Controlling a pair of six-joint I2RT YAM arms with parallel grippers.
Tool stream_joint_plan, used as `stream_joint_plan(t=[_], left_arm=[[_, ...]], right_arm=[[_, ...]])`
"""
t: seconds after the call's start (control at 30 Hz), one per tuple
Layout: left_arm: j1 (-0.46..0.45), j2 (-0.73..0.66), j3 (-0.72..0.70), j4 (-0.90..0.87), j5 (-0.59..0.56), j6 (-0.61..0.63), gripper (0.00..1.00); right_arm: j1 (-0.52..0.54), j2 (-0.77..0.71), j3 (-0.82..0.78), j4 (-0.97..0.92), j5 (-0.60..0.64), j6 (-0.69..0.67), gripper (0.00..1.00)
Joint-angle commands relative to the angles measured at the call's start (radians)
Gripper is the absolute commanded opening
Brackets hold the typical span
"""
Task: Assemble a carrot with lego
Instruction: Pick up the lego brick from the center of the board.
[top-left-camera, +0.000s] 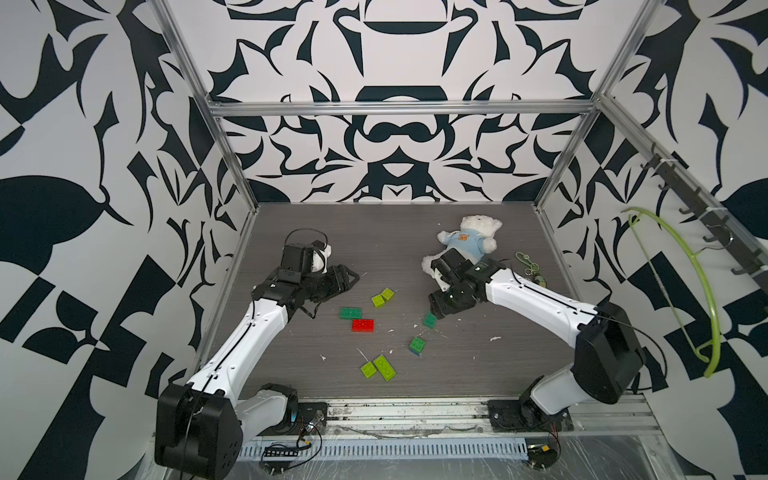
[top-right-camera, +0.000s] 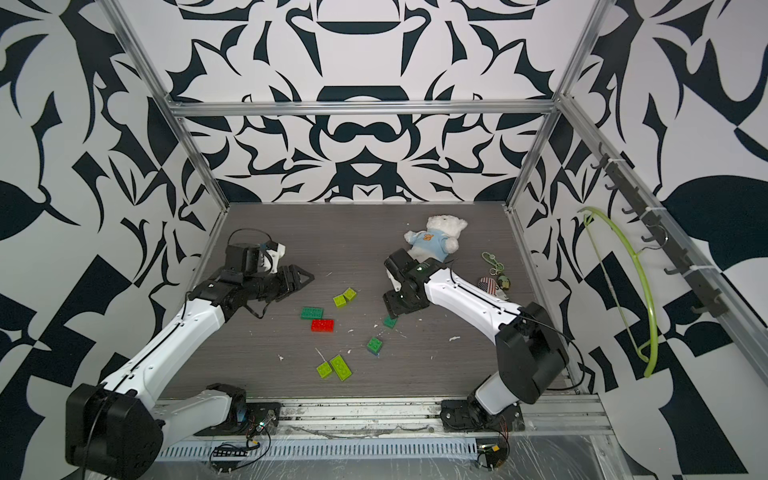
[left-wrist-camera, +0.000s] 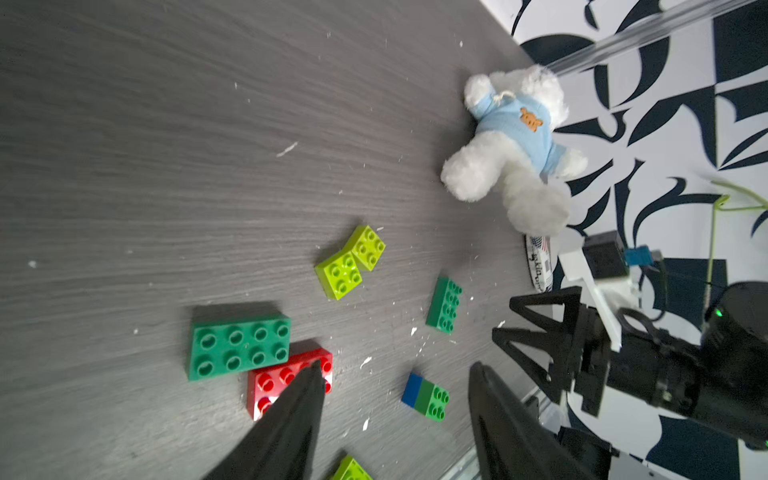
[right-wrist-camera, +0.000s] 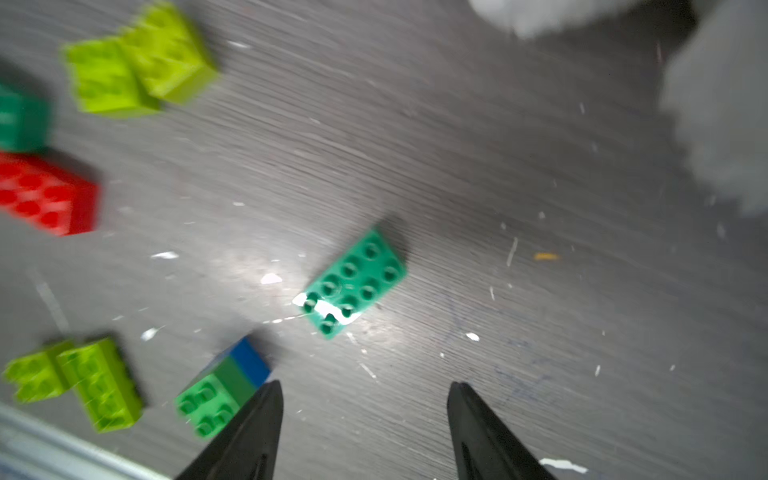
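Observation:
Loose lego lies mid-table in both top views: a lime pair (top-left-camera: 382, 297), a dark green oblong (top-left-camera: 350, 313), a red brick (top-left-camera: 363, 325) and another lime pair (top-left-camera: 378, 368). There is also a two-brick stack, green joined to blue, lying on its side. My right gripper (top-left-camera: 435, 314) hangs open and empty just above a dark green brick (right-wrist-camera: 357, 282), with its tips (right-wrist-camera: 365, 388) short of it. My left gripper (left-wrist-camera: 397, 368) is open and empty at the left, above the table; the red brick (left-wrist-camera: 286, 378) lies beyond one fingertip.
A white teddy bear (top-left-camera: 465, 243) in a blue shirt lies at the back, right behind my right wrist. Key chains (top-left-camera: 530, 266) lie at the right edge. A green hanger (top-left-camera: 702, 291) hangs on the right wall. White crumbs dot the table.

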Motion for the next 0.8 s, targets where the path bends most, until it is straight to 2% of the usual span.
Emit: stream_joint_plan(t=[0.0,0.2,0.47,0.6,0.77], left_arm=[[-0.002,0.018,-0.018,0.024,-0.038,-0.015,0.62],[-0.003,0.041,0.000,0.036,-0.028,-0.003,0.62],[-0.003,0.054,0.008,0.045,-0.019,0.010,0.63],[-0.003,0.053,0.008,0.047,-0.013,0.013,0.63],[-0.003,0.053,0.009,0.047,-0.010,0.021,0.62]], right_arm=[[0.007,-0.007,-0.063,0.128,0.008,0.214,0.69],[0.007,0.044,-0.122,0.262,-0.042,0.324,0.69],[0.017,0.120,-0.126,0.341,-0.061,0.372,0.67],[0.057,0.162,-0.085,0.303,0.005,0.372,0.62],[0.123,0.227,-0.008,0.211,0.144,0.344,0.55]])
